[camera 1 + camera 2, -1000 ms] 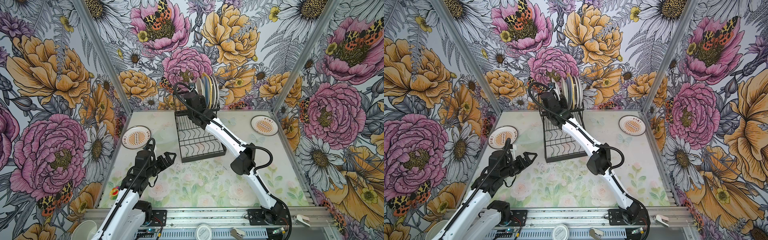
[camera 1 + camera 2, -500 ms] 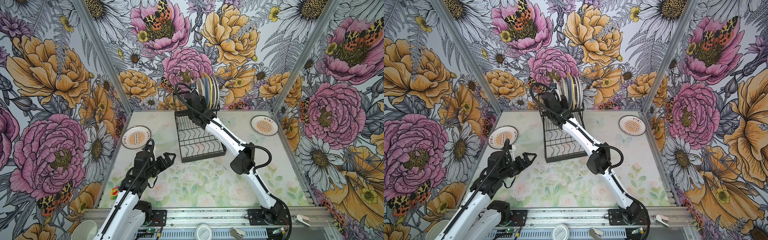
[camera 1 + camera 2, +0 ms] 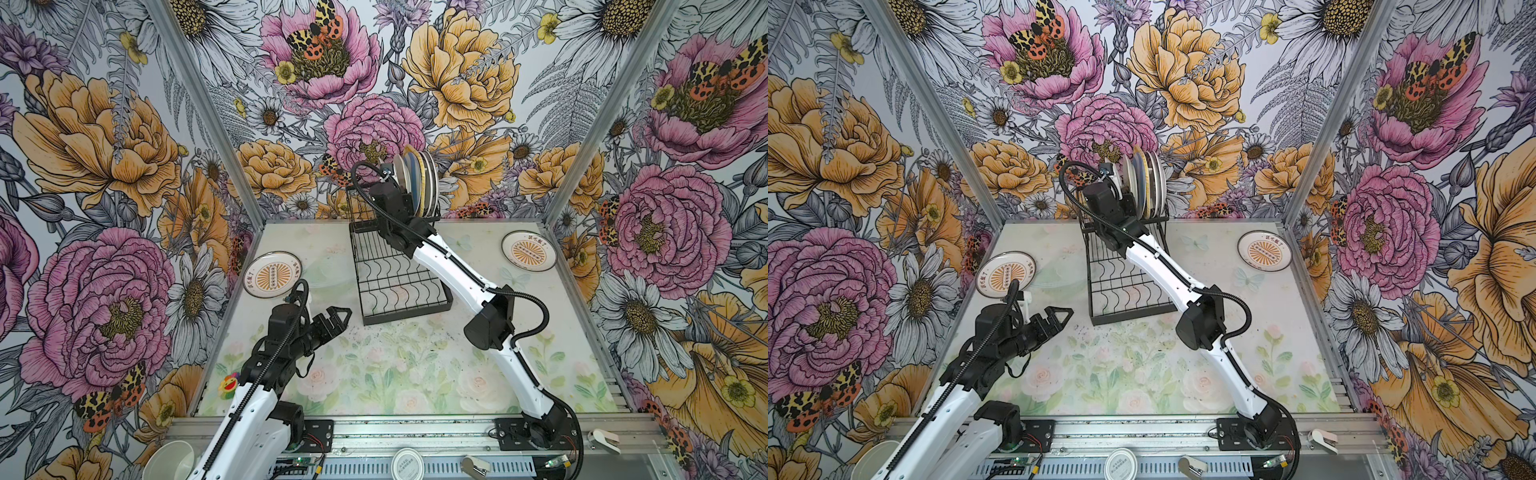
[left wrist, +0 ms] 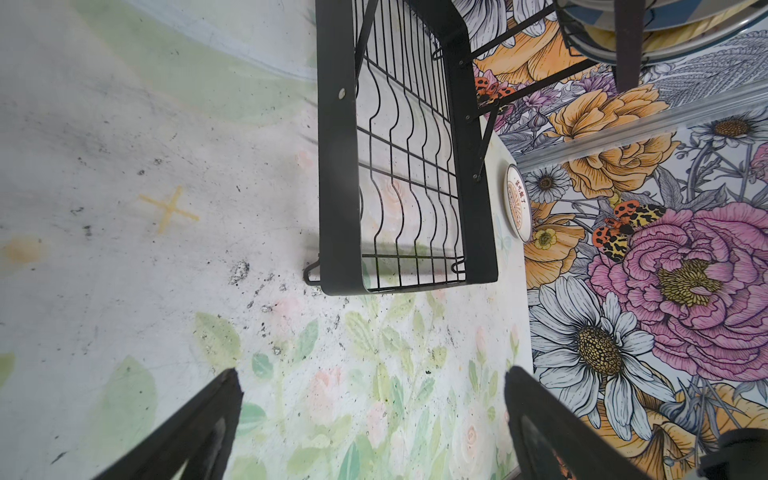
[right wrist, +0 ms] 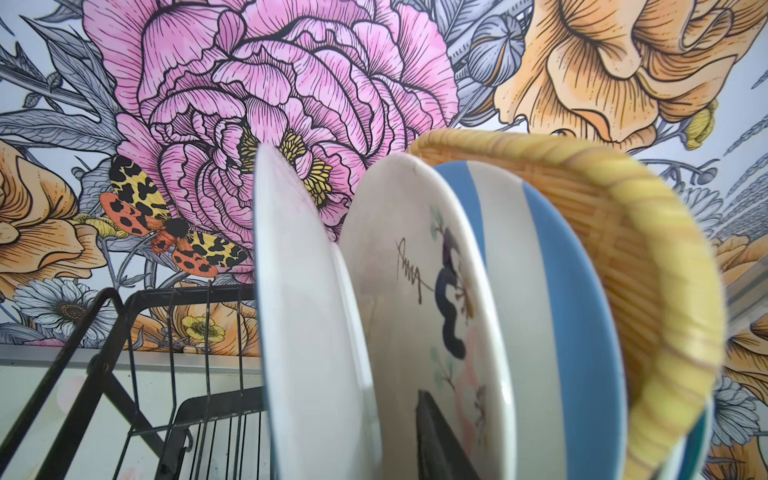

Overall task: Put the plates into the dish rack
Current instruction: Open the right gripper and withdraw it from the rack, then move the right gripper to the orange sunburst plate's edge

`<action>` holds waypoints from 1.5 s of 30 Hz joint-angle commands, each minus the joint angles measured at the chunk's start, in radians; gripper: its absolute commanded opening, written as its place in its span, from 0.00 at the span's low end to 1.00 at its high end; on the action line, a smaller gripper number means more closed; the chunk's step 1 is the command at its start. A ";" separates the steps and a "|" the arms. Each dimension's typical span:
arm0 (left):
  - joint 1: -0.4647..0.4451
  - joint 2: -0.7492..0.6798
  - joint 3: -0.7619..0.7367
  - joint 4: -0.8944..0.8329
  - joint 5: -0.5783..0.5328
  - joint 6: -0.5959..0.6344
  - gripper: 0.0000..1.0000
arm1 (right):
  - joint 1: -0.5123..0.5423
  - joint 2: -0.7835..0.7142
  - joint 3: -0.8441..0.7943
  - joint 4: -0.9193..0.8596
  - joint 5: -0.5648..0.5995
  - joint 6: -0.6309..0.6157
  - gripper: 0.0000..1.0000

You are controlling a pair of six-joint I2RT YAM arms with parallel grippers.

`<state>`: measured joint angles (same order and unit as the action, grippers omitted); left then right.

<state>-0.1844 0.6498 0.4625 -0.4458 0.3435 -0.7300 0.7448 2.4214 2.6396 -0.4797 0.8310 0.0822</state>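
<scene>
Several plates (image 3: 419, 178) stand on edge in the raised tier of the black dish rack (image 3: 399, 286). My right gripper (image 3: 402, 192) reaches in at their near side. In the right wrist view one black finger (image 5: 436, 440) stands a little off the face of a plain white plate (image 5: 307, 311); that plate hides the other finger. Behind come a plate with a drawing (image 5: 415, 270), a blue-striped one (image 5: 552, 291) and a yellow woven one (image 5: 644, 249). Two sunburst plates lie flat on the table, one left (image 3: 272, 275), one far right (image 3: 528, 251). My left gripper (image 3: 338, 318) hovers open and empty over the table.
The rack's lower wavy grid (image 4: 407, 166) holds nothing. A white cup (image 3: 170, 461) and a round lid (image 3: 407, 463) sit outside the front rail. A small colourful sticker (image 3: 227, 384) lies by the left wall. Flowered walls close three sides.
The right gripper's jaws have parted at the rack, coming off the white plate that now stands in its slot. The left arm has barely moved.
</scene>
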 commanded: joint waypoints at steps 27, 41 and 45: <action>0.011 -0.027 -0.018 0.002 -0.022 -0.014 0.99 | 0.013 -0.544 -0.542 -0.006 -0.159 0.136 0.38; -0.008 -0.025 -0.028 0.004 -0.027 -0.020 0.99 | -0.171 -0.940 -1.131 -0.052 -0.373 0.334 0.38; -0.022 -0.015 -0.029 0.010 -0.036 -0.021 0.99 | -0.327 -0.974 -1.239 -0.053 -0.517 0.391 0.39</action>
<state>-0.1955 0.6357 0.4442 -0.4450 0.3347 -0.7414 0.4911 1.4712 1.4441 -0.5194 0.4423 0.3973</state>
